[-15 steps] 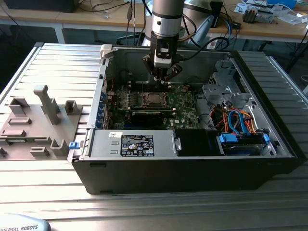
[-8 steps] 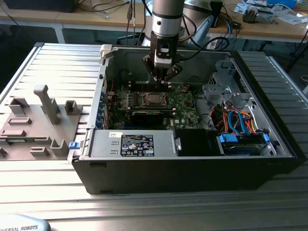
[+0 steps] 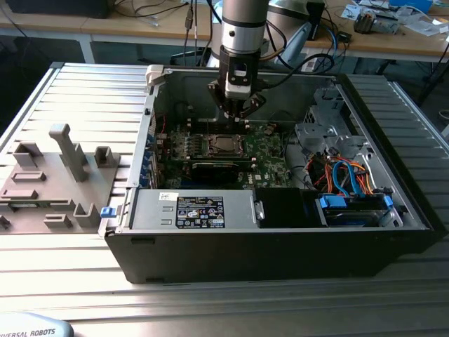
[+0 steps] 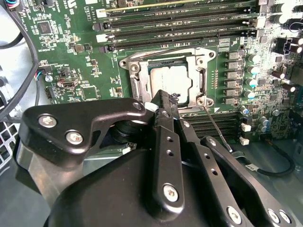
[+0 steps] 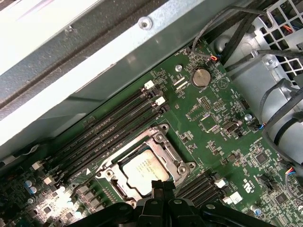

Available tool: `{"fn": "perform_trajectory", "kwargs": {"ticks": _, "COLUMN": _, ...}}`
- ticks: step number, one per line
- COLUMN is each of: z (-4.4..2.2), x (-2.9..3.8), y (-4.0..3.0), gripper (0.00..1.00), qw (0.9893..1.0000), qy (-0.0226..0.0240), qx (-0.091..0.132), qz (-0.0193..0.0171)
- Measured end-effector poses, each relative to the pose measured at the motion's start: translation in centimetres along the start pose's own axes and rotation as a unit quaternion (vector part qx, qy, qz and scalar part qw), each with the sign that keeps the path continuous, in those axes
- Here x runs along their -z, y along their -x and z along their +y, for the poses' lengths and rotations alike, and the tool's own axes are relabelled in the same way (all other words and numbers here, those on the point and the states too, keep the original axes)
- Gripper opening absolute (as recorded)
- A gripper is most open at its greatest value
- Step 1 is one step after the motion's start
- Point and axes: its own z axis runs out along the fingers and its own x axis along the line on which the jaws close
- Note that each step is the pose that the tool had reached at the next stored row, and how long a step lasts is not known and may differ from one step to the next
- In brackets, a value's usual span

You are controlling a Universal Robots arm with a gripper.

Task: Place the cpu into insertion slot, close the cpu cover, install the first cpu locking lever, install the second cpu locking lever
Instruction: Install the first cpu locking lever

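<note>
One cpu (image 4: pixel 171 80) sits in the insertion slot (image 4: pixel 137 82), cpu cover (image 4: pixel 199 56) down; we see the gripper (image 4: pixel 165 101) pinched narrow, empty, just above it, memory slots (image 4: pixel 180 26) beside.

You can tell from the second wrist view that the hand (image 4: pixel 165 101) isn't gripping anything: its fingertips sit pressed together over the chip (image 4: pixel 170 80) and hide that edge of the cover (image 4: pixel 137 71). In the first wrist view the hand (image 5: pixel 158 187) covers the chip's (image 5: pixel 142 170) near corner. In the exterior view the socket (image 3: pixel 223 145) is too small for you to make out its levers.
</note>
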Motion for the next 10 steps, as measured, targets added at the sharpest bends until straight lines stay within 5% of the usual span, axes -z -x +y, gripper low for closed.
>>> {"fn": "perform_trajectory", "kwargs": {"ticks": 10, "z": 0.0, "x": 0.0, "y": 0.0, "gripper": 0.11, "qw": 1.0, "qy": 0.0003, "qx": 0.006, "qz": -0.0004}}
